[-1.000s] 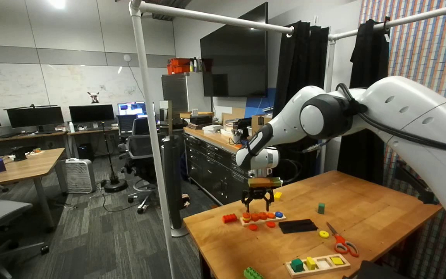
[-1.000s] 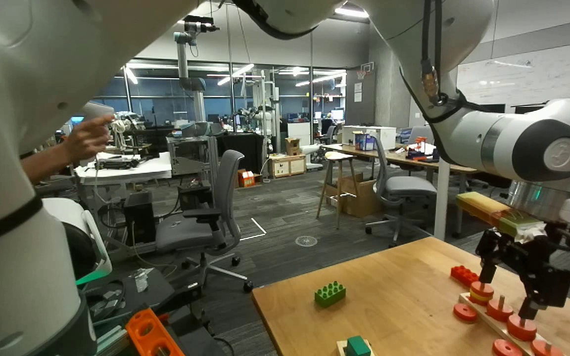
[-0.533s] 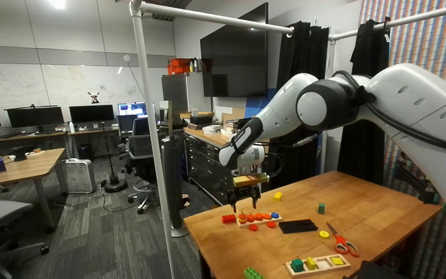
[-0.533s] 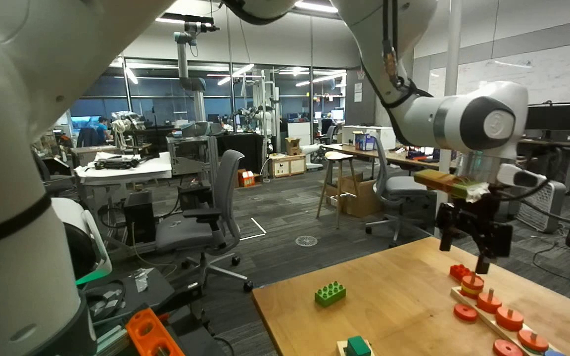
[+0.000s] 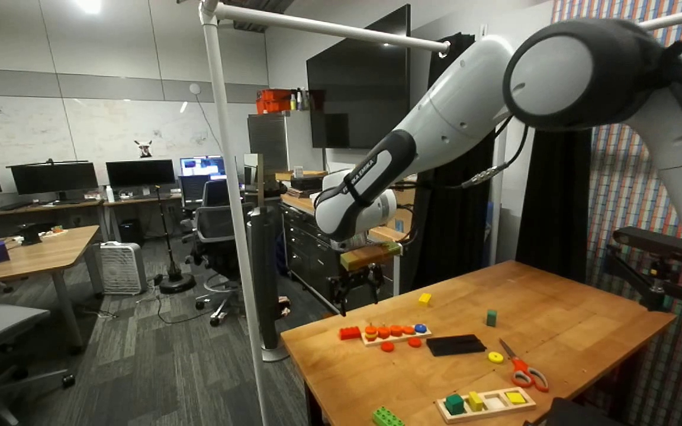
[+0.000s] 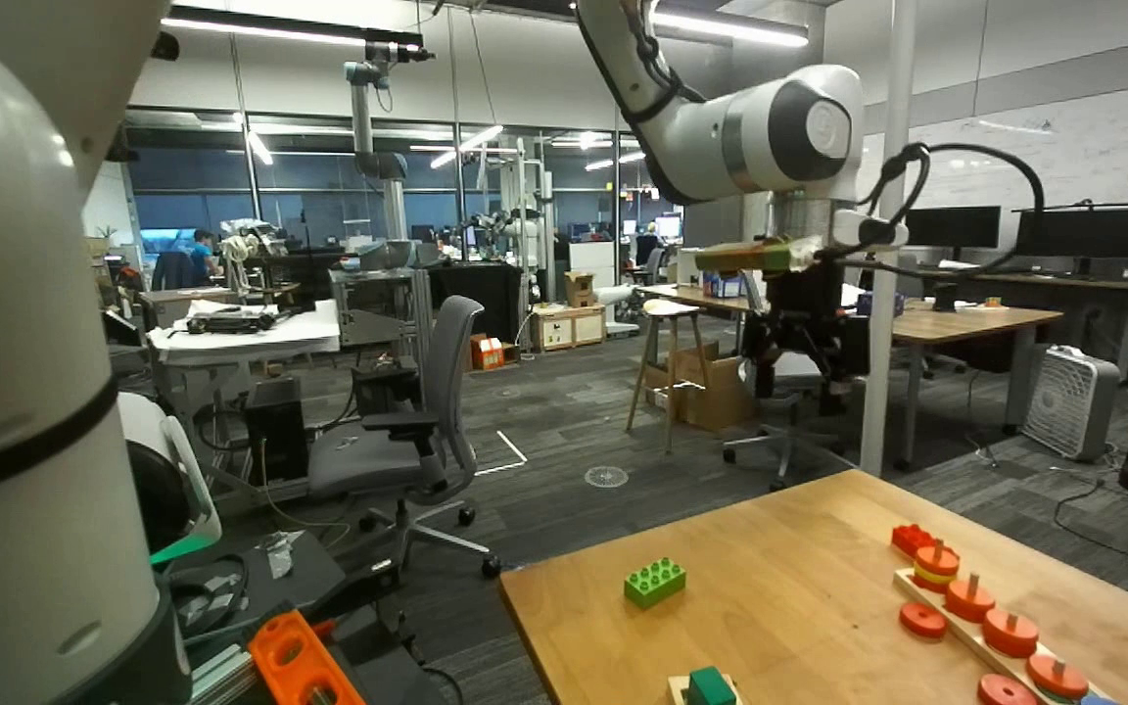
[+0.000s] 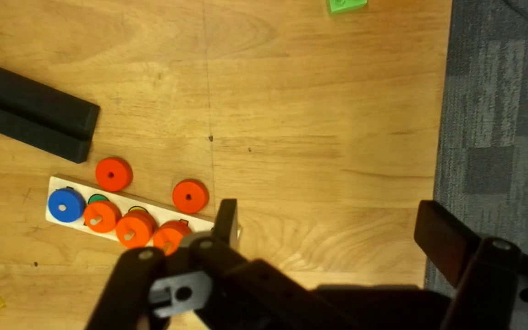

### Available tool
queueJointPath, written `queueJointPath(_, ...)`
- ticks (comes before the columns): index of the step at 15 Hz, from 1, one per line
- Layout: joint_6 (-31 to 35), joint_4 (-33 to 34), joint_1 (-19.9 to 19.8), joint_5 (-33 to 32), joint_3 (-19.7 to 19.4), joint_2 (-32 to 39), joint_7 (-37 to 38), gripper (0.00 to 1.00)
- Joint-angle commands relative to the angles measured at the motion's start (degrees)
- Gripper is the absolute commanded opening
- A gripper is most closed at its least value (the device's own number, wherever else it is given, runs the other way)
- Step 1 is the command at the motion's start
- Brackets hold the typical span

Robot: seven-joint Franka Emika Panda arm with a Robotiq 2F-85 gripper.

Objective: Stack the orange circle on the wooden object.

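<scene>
Orange discs, the task's circle presumably 1 of them, sat on the wooden board at the left end of the table in an exterior view. Gripper stood raised, jaws apart, holding nothing. Placement was likely complete; next step called for retreat. Discs lay flat, without long axis; the board's ran left to right.

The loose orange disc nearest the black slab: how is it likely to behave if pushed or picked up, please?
Lying flat, the orange disc would probably slide rather than roll. Its rounded rim might let it twist in the claw. The peg board, right beside it and perhaps touching, could block a push that way.
</scene>
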Motion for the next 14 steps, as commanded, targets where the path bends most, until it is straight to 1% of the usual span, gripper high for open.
queueJointPath(1, -0.5, -11.7, 1.5, -1.9, 1.4, -13.6, 2.0, 1.0)
queueJointPath(4, -2.9, -18.3, 1.6, -1.3, 3.2, -22.9, 3.2, 1.0)
queueJointPath(8, -6.8, -26.8, 0.7, -0.3, 5.6, -35.8, 4.6, 1.0)
queueJointPath(12, -15.0, -33.2, -0.1, 4.0, 6.1, -48.9, 0.7, 1.0)
queueJointPath(14, -20.7, -35.3, -0.1, 5.6, 6.2, -55.4, -1.1, 1.0)
